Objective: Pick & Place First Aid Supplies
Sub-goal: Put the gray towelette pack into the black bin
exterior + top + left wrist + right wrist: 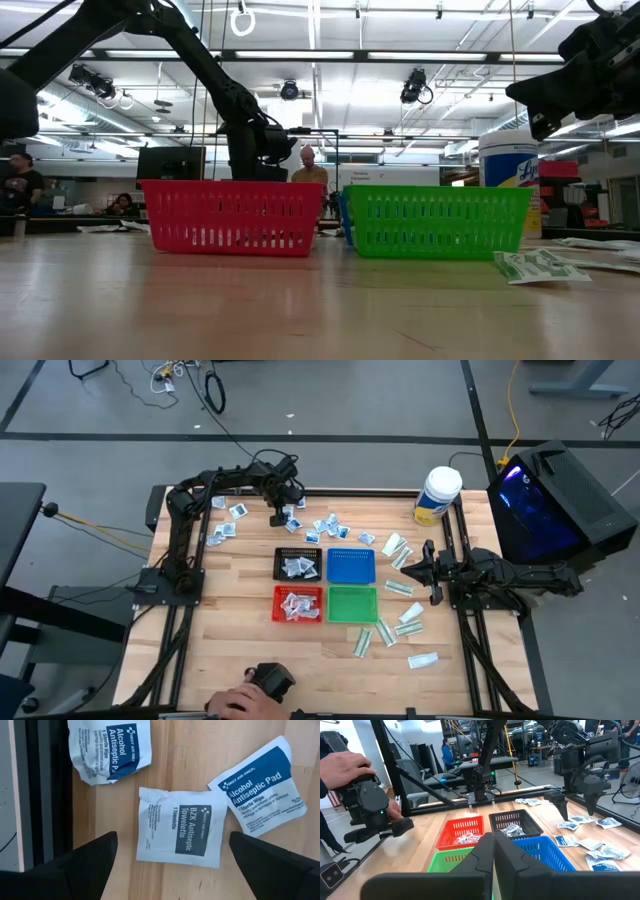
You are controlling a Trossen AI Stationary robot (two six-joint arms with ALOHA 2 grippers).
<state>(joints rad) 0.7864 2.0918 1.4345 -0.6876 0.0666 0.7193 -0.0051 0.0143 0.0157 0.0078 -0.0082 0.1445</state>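
Left gripper [170, 852] hangs wide open over a wipe packet [181, 826], holding nothing; a neighbouring packet [107, 747] is cut off. Right gripper [493, 851] waits closed, empty.

On the wooden table [180, 760] a white BZK antiseptic towelette packet [181, 827] lies flat between the left gripper [172, 857] and its wide-open jaws; two alcohol antiseptic pad packets [107, 747] [262, 785] lie just beyond, one crumpled
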